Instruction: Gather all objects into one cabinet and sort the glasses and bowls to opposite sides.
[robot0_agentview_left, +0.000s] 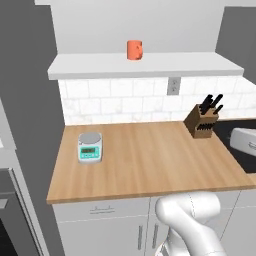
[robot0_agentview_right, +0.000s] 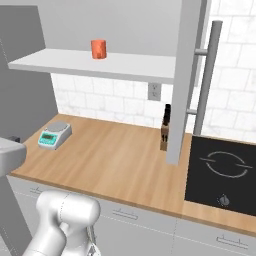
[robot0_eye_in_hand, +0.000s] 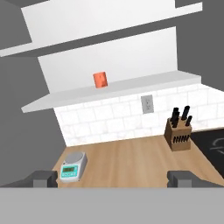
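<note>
An orange mug stands upright on the pale shelf board of the open cabinet, left of its middle. In the hand view my gripper is open, its two dark fingertips far apart with nothing between them. It hangs well in front of the counter edge and above the level of the mug's shelf, aimed at the wall and far from the mug. The bowls are out of view.
On the wooden counter sit a teal kitchen scale at the left and a knife block at the right. A black cooktop lies further right. Grey drawers run below.
</note>
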